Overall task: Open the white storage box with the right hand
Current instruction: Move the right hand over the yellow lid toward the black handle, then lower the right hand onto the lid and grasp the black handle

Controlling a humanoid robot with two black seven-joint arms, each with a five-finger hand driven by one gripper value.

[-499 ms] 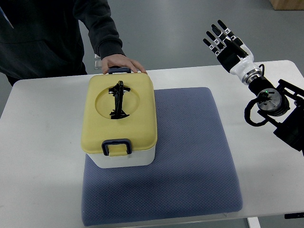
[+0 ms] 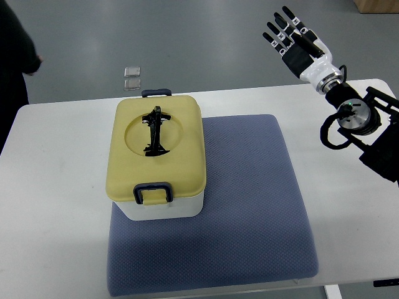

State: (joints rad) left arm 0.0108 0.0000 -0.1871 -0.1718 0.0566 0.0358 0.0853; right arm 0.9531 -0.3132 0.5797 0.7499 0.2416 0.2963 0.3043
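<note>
White counter point(image 2: 56, 205) carries a blue mat point(image 2: 249, 212); on its left part sits your white storage box point(image 2: 159, 210), yellow lid point(image 2: 156, 152) apparently latched shut. Well apart, past the far right edge, your right robot hand point(image 2: 293, 38) hangs with fingers spread, holding nothing.

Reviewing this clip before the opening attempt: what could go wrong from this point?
The right hand hangs open, far from the storage box, so it has a long approach. The yellow lid seems latched by the front clasp and rear clasp; lifting early might drag the box. A person at the left edge could re-enter.
</note>
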